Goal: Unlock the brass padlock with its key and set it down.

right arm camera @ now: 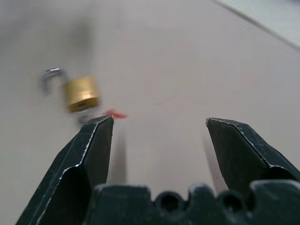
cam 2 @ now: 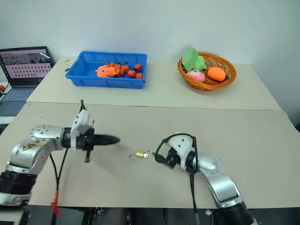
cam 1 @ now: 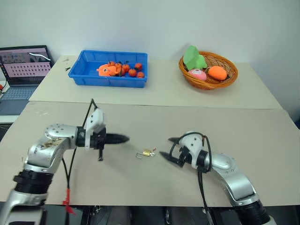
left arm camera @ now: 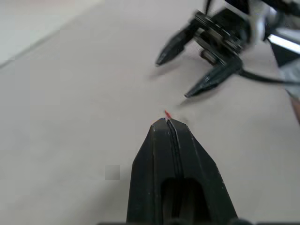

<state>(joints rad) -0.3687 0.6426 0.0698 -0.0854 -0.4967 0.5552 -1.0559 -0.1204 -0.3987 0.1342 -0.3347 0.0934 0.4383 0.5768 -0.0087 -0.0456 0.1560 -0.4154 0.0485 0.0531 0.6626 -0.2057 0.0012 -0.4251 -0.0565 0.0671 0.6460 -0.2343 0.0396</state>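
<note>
We see the brass padlock (cam 1: pixel 147 153) lying on the worktop (cam 1: pixel 262 140), shackle swung out, free of both end effectors, a silvery bit and a red speck (right arm camera: pixel 115 114) touching it. At its 9 o'clock hovers the left end effector (cam 1: pixel 123 138), pinched shut and empty; at 3 o'clock the right end effector (cam 1: pixel 168 148), spread wide, empty. Farther off, at 11 o'clock, stands a blue bin (cam 1: pixel 89 75) of orange fruit, at 1 o'clock a wicker basket (cam 1: pixel 229 77).

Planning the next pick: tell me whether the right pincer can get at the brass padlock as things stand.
Probably yes. The right pincer is open and points at the brass padlock, which lies on bare table with nothing between them. The left pincer, shut, hangs off to the other side.
</note>
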